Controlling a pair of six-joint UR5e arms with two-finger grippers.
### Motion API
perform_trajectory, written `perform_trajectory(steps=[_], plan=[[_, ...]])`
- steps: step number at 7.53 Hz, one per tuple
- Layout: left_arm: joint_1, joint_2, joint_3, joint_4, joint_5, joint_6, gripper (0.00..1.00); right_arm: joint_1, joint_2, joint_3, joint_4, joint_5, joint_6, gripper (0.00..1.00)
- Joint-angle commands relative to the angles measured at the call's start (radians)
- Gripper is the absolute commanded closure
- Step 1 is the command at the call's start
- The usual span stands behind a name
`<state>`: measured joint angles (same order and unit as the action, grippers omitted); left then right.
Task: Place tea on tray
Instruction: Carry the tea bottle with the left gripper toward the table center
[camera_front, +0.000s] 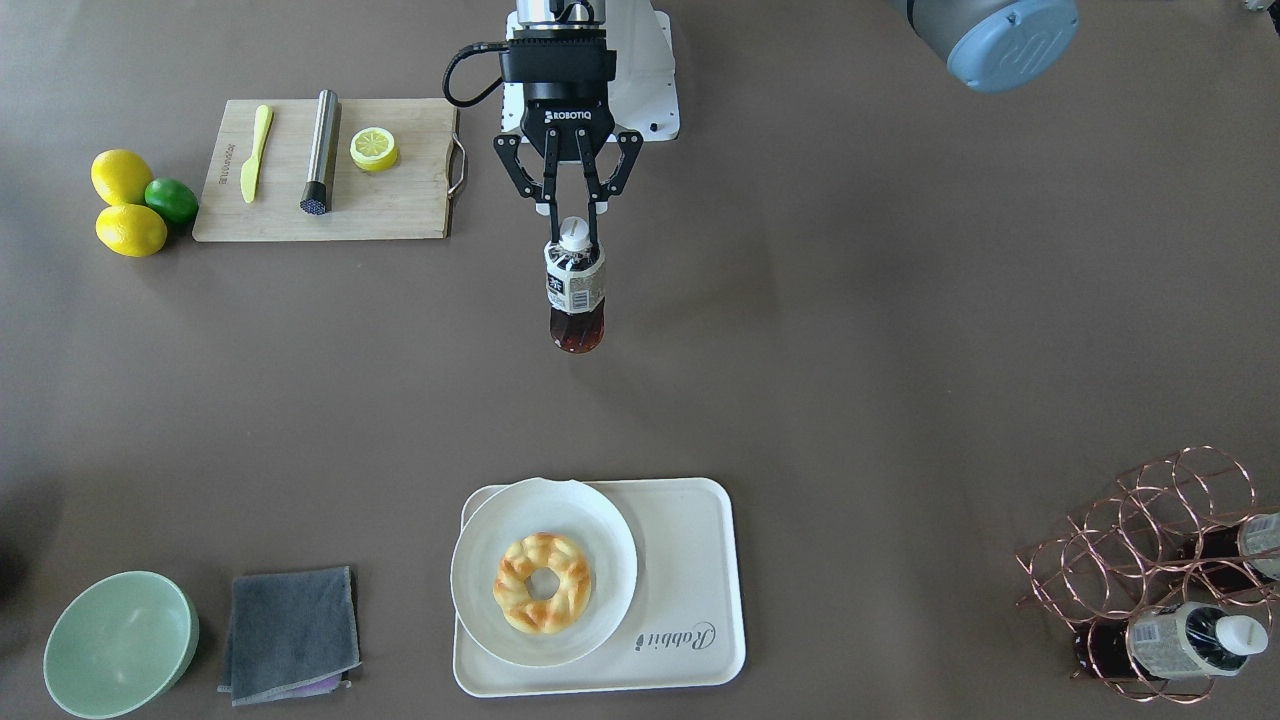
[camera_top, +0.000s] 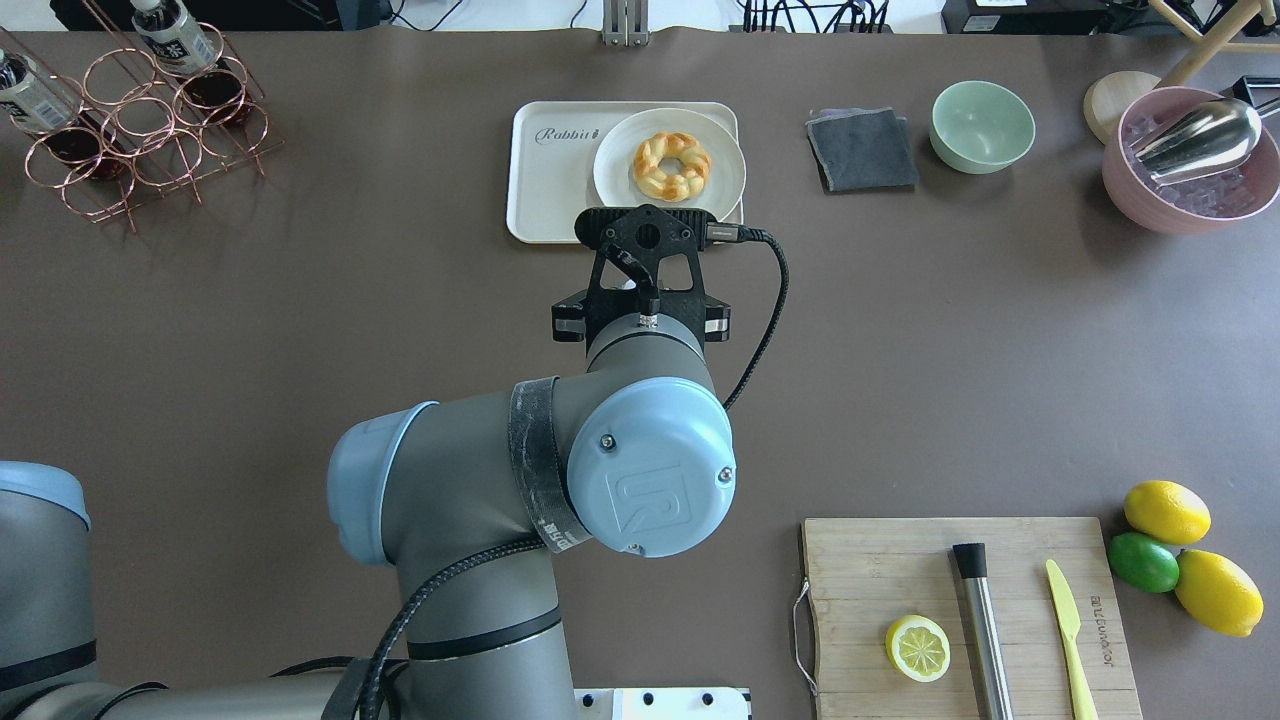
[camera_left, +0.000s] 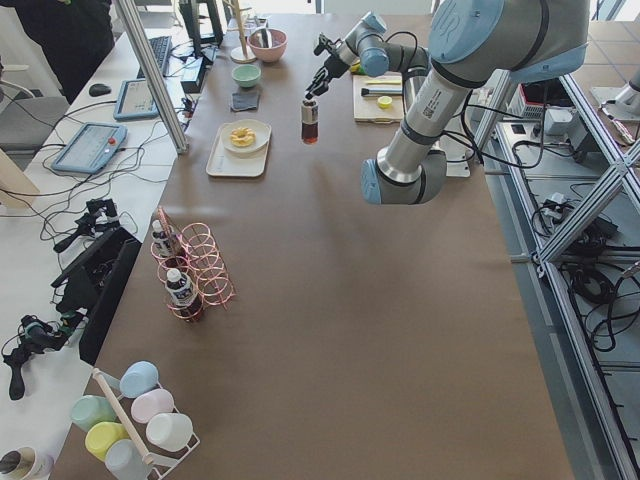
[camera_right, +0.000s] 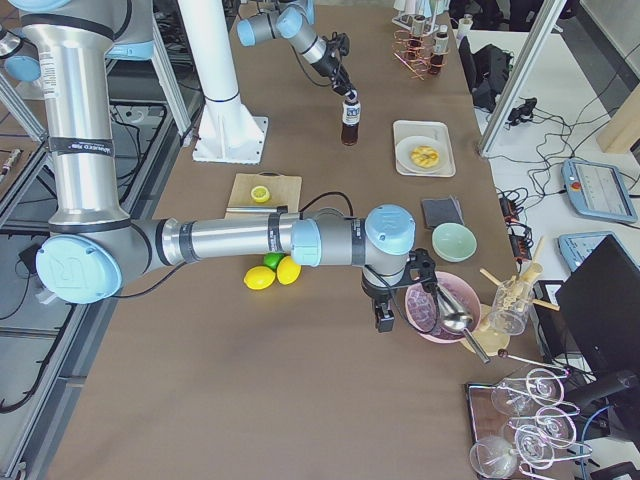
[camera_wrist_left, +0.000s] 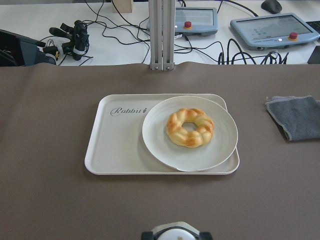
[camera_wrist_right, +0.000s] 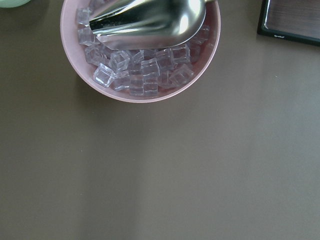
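Observation:
My left gripper (camera_front: 572, 215) is shut on the white cap and neck of the tea (camera_front: 575, 290), a small bottle of dark reddish-brown liquid that hangs upright over mid-table. Its cap shows at the bottom edge of the left wrist view (camera_wrist_left: 176, 233). The cream tray (camera_front: 690, 560) lies well ahead of it toward the operators' side, also in the left wrist view (camera_wrist_left: 120, 145). A white plate (camera_front: 600, 530) with a braided doughnut (camera_front: 542, 582) covers one half of the tray. My right gripper (camera_right: 383, 318) hangs beside a pink bowl of ice (camera_wrist_right: 140, 55); it is open.
A copper wire rack (camera_front: 1160, 580) holds more tea bottles. A wooden cutting board (camera_front: 400, 200) carries a lemon half, a metal muddler and a yellow knife, with lemons and a lime beside it. A green bowl (camera_front: 120, 645) and a grey cloth (camera_front: 290, 635) lie near the tray.

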<state>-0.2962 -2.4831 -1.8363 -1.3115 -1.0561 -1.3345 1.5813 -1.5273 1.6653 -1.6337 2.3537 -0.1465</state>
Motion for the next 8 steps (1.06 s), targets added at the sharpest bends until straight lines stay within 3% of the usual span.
perform_trajectory(steps=[1,6,7,8], plan=[[0.04,0.006,0.029,-0.008,0.034,-0.003,1.0,-0.018,0.006,0.001,0.012,0.018,0.007,0.0],[0.043,0.009,0.055,-0.035,0.034,-0.023,0.99,-0.018,0.006,-0.006,0.012,0.029,0.024,0.0],[0.043,0.016,0.057,-0.035,0.036,-0.023,0.13,-0.018,0.006,-0.004,0.012,0.029,0.039,0.0],[0.045,0.027,0.06,-0.049,0.065,-0.035,0.02,-0.018,0.01,0.008,0.014,0.027,0.098,0.0]])
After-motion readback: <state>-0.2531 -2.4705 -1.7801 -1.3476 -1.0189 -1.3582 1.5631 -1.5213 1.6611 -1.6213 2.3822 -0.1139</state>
